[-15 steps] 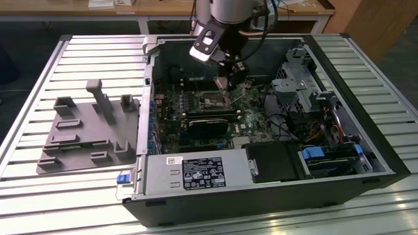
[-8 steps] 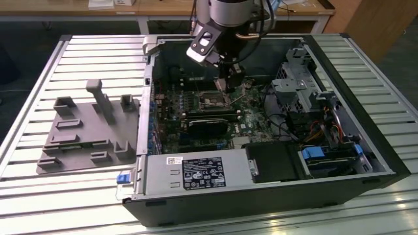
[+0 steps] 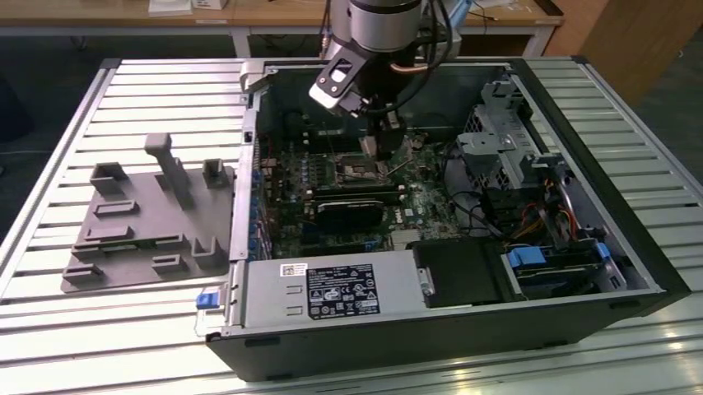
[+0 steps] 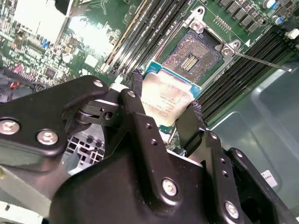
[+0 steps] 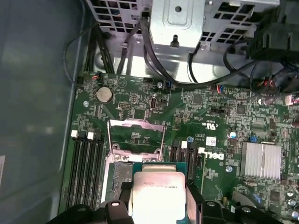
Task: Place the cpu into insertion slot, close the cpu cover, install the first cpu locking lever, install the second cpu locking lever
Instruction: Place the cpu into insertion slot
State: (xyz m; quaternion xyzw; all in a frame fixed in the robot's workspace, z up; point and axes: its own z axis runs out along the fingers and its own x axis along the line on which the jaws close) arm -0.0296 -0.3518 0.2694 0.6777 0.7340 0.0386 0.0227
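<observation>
Black two-fingered hand [image 4: 166, 93]: clamped on small square silvery-topped cpu [image 4: 161, 106], opposite edges. Square dark-centred, metal-rimmed insertion slot [image 4: 191, 57]: open, just beyond the chip, apart.

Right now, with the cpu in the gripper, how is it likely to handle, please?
The cpu looks like a thin, rigid plate, so it probably won't flex. Pinched only at its edges by the gripper, it could tilt or slip. Being so thin, it is likely light.
</observation>
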